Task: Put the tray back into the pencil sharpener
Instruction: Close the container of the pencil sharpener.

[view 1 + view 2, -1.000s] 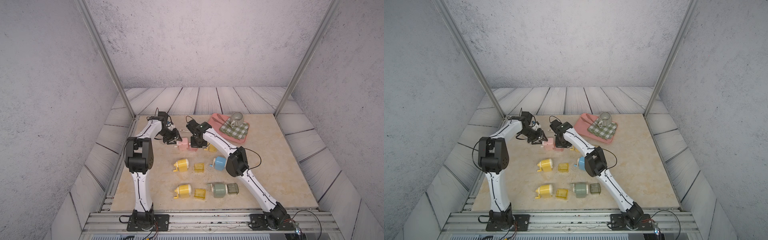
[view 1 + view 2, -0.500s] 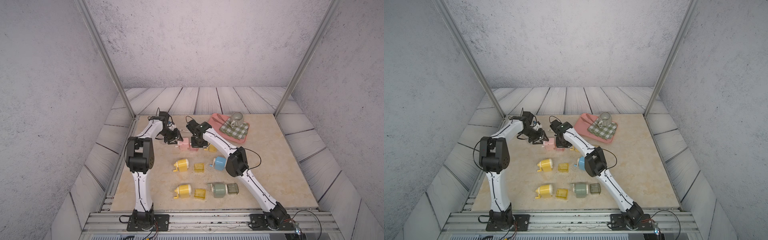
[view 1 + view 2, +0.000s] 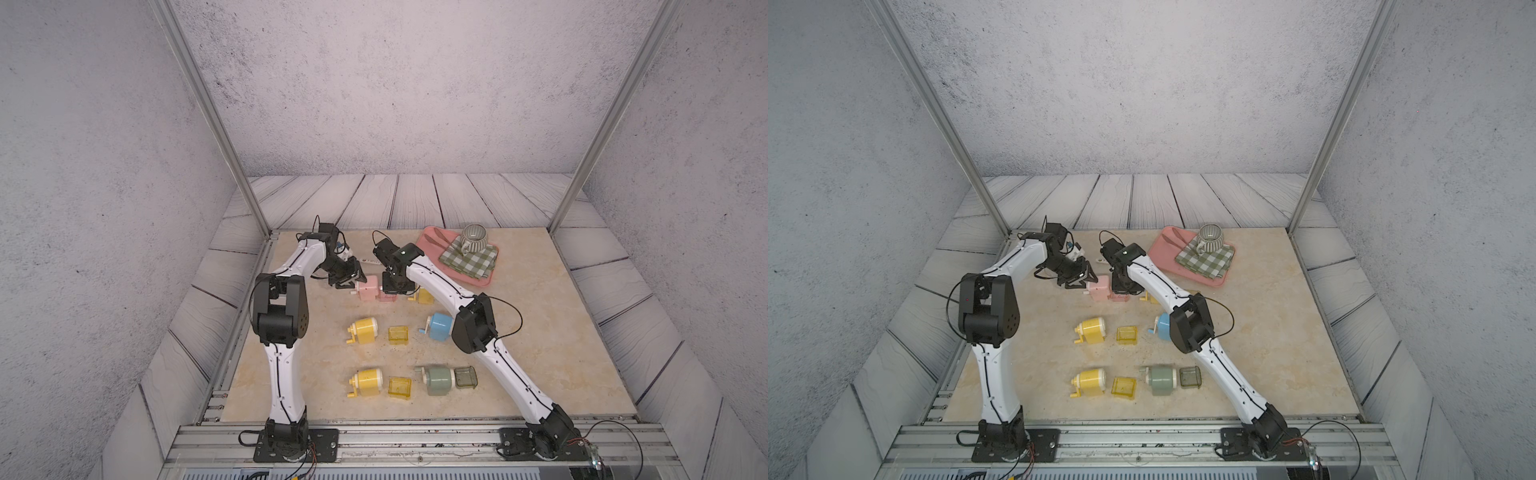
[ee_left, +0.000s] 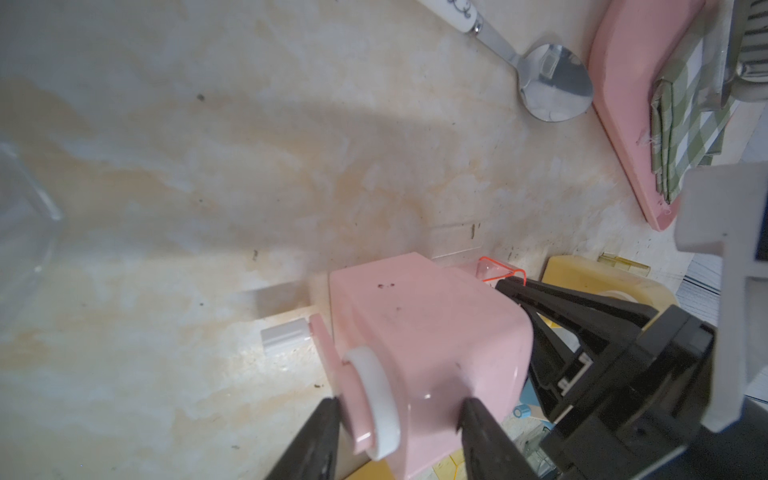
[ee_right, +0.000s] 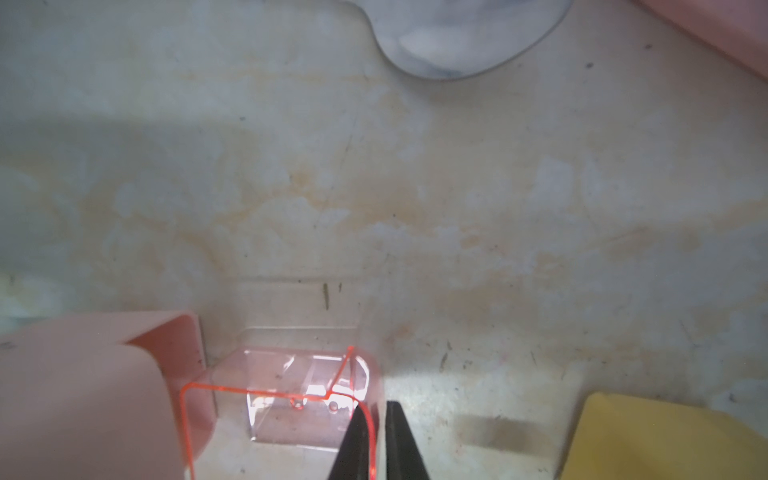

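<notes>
Brace sharpener (image 4: 428, 324) on worktop (image 4: 208, 166) with left jaws clamped across its body. Push tray (image 5: 291, 386), lying part-way into the mouth, straight and level with right jaws nipped narrowly, apparently, on its end wall; avoid skewing.

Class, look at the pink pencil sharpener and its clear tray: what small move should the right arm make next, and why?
Probably push the clear pink tray further into the pink pencil sharpener with the right gripper. The tray is only partly inside the opening, most sticks out, its end wall sits between that gripper's jaws, and the left gripper clamps the body.
</notes>
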`<control>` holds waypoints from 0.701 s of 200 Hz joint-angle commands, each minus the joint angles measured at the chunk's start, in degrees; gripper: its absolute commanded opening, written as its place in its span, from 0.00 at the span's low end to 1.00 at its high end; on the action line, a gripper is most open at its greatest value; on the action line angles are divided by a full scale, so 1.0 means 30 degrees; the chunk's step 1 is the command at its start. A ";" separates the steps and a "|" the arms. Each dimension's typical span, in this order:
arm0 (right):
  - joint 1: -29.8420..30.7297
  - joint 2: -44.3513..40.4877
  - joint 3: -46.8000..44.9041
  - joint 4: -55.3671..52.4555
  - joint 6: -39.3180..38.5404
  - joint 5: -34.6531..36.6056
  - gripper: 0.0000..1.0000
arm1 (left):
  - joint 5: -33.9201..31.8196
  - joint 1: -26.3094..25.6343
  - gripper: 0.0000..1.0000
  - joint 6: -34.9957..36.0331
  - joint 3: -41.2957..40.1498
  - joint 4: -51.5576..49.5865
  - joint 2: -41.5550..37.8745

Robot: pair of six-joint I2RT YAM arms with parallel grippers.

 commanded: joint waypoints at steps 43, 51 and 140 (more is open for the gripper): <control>-0.0273 0.0040 -0.0303 0.0392 0.0712 -0.0805 0.13 | 0.0245 -0.0194 0.51 0.0302 0.0354 -0.0287 0.0371; -0.0287 0.0061 -0.0308 0.0536 0.0785 -0.0963 0.12 | 0.0247 -0.0196 0.51 0.0302 0.0358 -0.0286 0.0386; -0.0198 -0.0016 -0.0576 0.1571 0.0391 -0.1510 0.08 | 0.0175 -0.0194 0.51 0.0390 0.0400 -0.0369 0.0499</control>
